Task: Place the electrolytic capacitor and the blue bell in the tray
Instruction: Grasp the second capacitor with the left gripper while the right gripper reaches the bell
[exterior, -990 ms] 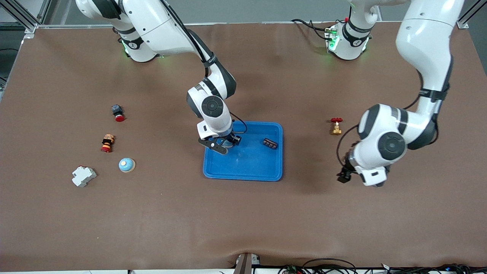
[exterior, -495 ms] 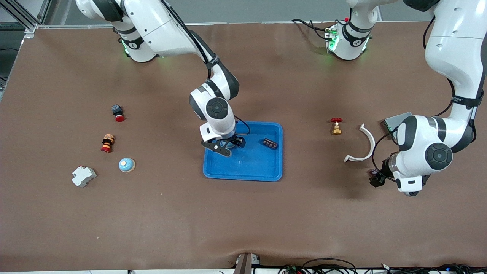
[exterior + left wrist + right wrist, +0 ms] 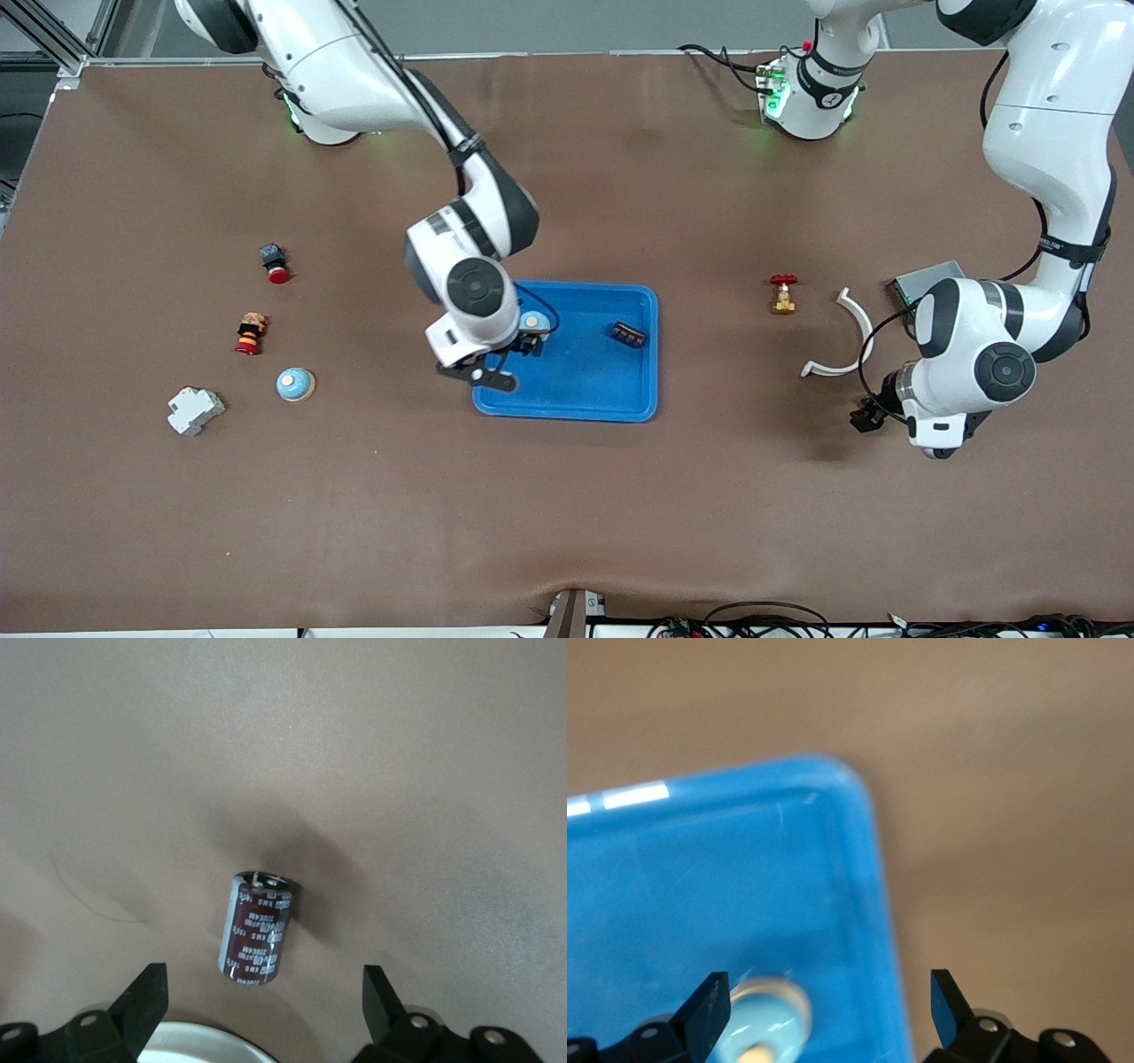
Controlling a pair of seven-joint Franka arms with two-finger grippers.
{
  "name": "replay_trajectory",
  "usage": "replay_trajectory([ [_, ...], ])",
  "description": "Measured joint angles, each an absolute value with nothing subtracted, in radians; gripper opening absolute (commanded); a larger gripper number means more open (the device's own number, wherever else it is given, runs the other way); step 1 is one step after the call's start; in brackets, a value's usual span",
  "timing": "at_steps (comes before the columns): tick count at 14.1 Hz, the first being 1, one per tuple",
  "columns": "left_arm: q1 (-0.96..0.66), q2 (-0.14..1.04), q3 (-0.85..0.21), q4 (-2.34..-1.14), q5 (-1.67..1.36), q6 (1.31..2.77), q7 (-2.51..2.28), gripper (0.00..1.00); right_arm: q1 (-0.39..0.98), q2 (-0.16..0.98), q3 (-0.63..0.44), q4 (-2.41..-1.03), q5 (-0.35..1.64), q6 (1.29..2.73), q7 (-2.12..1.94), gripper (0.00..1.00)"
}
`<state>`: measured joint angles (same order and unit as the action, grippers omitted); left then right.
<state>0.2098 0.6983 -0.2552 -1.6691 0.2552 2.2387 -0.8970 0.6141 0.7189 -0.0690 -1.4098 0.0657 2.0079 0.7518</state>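
Observation:
The blue tray point(image 3: 620, 409) lies mid-table. In it, near the corner toward the right arm's end, sits a light-blue bell point(image 3: 532, 321) point(image 3: 757, 1028). My right gripper point(image 3: 496, 361) point(image 3: 828, 1001) hangs open just above that corner, holding nothing. A second light-blue bell point(image 3: 295, 384) rests on the table toward the right arm's end. One electrolytic capacitor point(image 3: 259, 928), a dark-brown cylinder, lies on the brown mat in the left wrist view. My left gripper point(image 3: 866, 415) point(image 3: 264, 992) is open above it, apart from it. In the front view the left hand hides the capacitor.
A second electrolytic capacitor point(image 3: 628, 334) lies in the tray. A red-handled brass valve point(image 3: 783, 294), a white curved piece point(image 3: 842, 341) and a grey box point(image 3: 926, 279) are near the left arm. A red button point(image 3: 275, 262), a striped part point(image 3: 250, 333) and a white block point(image 3: 195, 410) lie toward the right arm's end.
My right gripper opened, left the bell in the tray and drew back toward the tray's edge. My left arm swung toward its end of the table, uncovering the white curved piece.

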Motion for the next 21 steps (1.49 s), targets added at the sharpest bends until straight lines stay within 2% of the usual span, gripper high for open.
replay_trajectory([
  [2,0.209,0.705,-0.256,-1.669,0.281,2.241,-0.881,0.82,0.565,0.704,-0.077,-1.41,0.046,1.99,0.665,1.0],
  [5,0.208,0.718,-0.256,-1.668,0.308,2.246,-0.866,0.75,0.499,0.656,-0.087,-1.444,0.022,1.979,0.501,1.0],
  [7,0.207,0.721,-0.256,-1.666,0.326,2.248,-0.859,0.65,0.435,0.602,-0.091,-1.495,0.018,1.978,0.382,1.0],
  [8,0.207,0.722,-0.256,-1.665,0.334,2.248,-0.859,0.57,0.395,0.574,-0.093,-1.523,0.018,1.978,0.322,1.0],
  [9,0.208,0.722,-0.256,-1.664,0.336,2.248,-0.859,0.46,0.354,0.548,-0.093,-1.552,0.018,1.98,0.266,1.0],
  [10,0.209,0.722,-0.256,-1.663,0.336,2.248,-0.858,0.27,0.316,0.523,-0.094,-1.584,0.018,1.994,0.221,1.0],
  [11,0.209,0.722,-0.256,-1.663,0.337,2.248,-0.857,0.0,0.286,0.499,-0.093,-1.624,0.018,2.022,0.187,1.0],
  [16,0.207,0.722,-0.257,-1.658,0.337,2.248,-0.858,0.0,0.223,0.408,-0.093,-1.853,0.016,2.24,0.081,1.0],
  [21,0.203,0.717,-0.271,-1.603,0.235,2.229,-0.891,0.0,0.157,0.392,-0.093,-1.935,0.015,2.351,-0.018,1.0],
])
